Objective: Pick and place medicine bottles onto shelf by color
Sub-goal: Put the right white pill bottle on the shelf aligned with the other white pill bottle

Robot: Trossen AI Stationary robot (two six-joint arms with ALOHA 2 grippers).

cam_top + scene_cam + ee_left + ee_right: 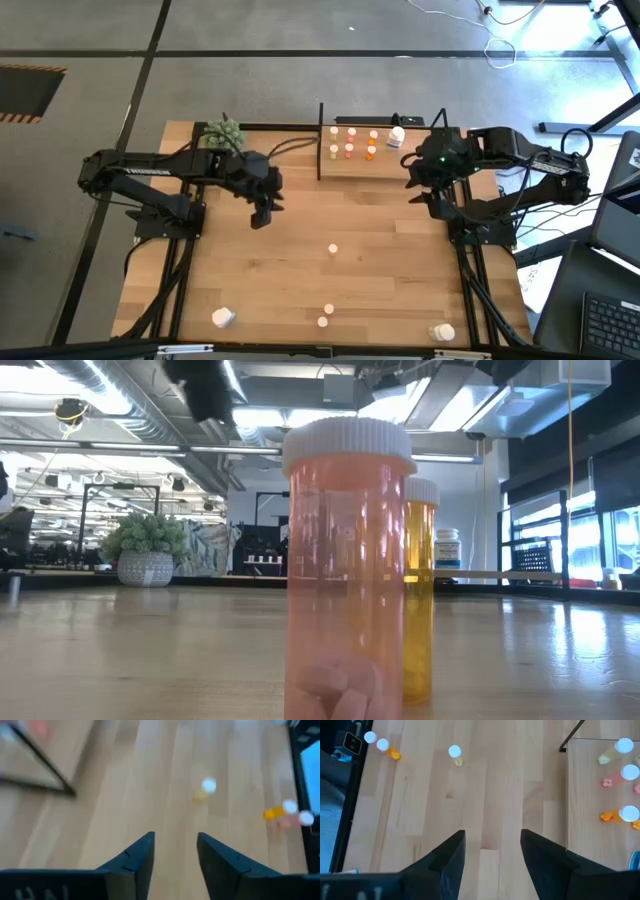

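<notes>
The shelf (380,165) at the table's far edge carries a group of small medicine bottles (350,148) and one larger white bottle (397,136). Loose bottles remain on the open table: a single white-capped bottle (333,249) near the middle, two small ones (326,315) at the near edge, and a larger white one at each near corner (223,317), (443,332).

The left gripper (262,213) hangs over bare wood, its fingers (137,855) spread moderately wide and holding nothing. The middle bottle lies ahead of this gripper, slightly toward the robot's right, standing upright with its long axis vertical.

The right gripper (418,190) hangs just off the shelf's right end, likewise parted and empty. From it, the same bottle lies well ahead and toward the left (455,752).

Judgement: the left gripper is somewhat nearer the middle bottle, so it looks the likelier one to fetch it.
</notes>
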